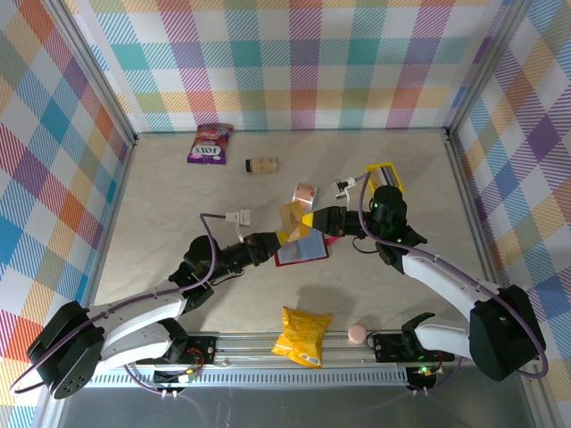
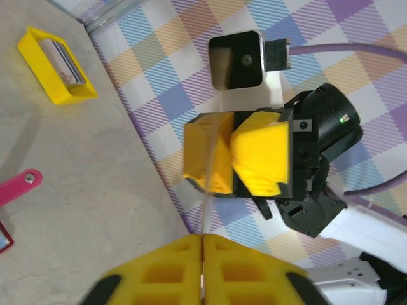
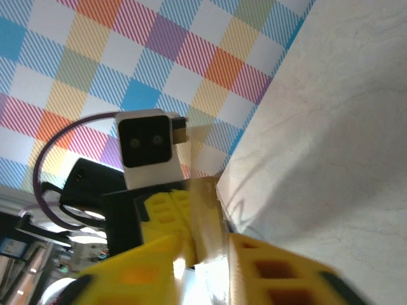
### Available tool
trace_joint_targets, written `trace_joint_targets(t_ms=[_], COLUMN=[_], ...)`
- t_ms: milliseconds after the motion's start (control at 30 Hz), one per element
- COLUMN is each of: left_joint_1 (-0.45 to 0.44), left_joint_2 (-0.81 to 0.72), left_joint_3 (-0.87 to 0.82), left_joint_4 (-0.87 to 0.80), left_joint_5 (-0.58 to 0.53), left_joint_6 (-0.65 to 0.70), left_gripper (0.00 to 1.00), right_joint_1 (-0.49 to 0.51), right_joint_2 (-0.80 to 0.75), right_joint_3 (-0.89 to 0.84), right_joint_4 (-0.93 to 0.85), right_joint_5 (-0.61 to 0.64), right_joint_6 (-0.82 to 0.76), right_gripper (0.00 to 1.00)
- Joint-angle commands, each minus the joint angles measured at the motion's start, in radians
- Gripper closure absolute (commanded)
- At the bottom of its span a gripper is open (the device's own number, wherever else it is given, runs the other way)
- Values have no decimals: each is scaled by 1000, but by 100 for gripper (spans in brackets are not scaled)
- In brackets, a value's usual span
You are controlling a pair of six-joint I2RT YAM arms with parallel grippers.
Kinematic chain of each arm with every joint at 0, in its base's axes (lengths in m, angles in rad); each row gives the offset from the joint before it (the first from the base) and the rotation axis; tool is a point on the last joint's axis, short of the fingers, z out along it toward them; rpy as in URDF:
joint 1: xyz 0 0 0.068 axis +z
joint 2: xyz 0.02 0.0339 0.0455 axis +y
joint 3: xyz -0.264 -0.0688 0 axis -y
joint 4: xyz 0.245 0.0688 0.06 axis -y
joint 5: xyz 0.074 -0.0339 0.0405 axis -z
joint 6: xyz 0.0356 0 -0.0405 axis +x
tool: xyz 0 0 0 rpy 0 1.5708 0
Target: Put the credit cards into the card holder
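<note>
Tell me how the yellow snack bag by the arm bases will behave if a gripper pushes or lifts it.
The snack bag looks puffed and crinkled, so it is probably light and likely to buckle when pinched. Its shiny film may slip. It overlaps the rail, so a push might snag.

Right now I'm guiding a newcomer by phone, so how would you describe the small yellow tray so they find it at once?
Look to the table's back right, near the right-hand wall. There, just beyond the right arm, sits the yellow tray. Unlike the crinkly yellow snack bag at the near edge, it is a rigid open box holding cards.
</note>
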Motion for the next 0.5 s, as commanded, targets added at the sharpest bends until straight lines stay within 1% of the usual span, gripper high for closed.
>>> trace_joint_targets(t_ms=[0, 67, 133, 200, 333, 467], left_joint_1=[-9, -9, -9, -9, -9, -9], left_joint_2=[-21, -37, -46, -49, -44, -29], left_joint_3=[4, 7, 13, 11, 11, 11], left_joint_4=[50, 20, 0, -2, 0, 4], left_joint_5=[-8, -16, -14, -16, -13, -13], left_joint_6=[19, 25, 29, 31, 32, 32], left_gripper=[100, 100, 100, 100, 100, 100], right_joint_1=[7, 5, 5, 5, 5, 6], right_joint_2=[-6, -13, -21, -26, -13, 3], right_joint_3=[14, 14, 8, 4, -10, -22], right_joint_4=[-10, -21, -24, -21, 26, 70], right_joint_5=[7, 12, 12, 8, -20, -52], right_joint_6=[-37, -52, -62, -66, -56, -45], right_gripper=[62, 60, 61, 65, 78, 83])
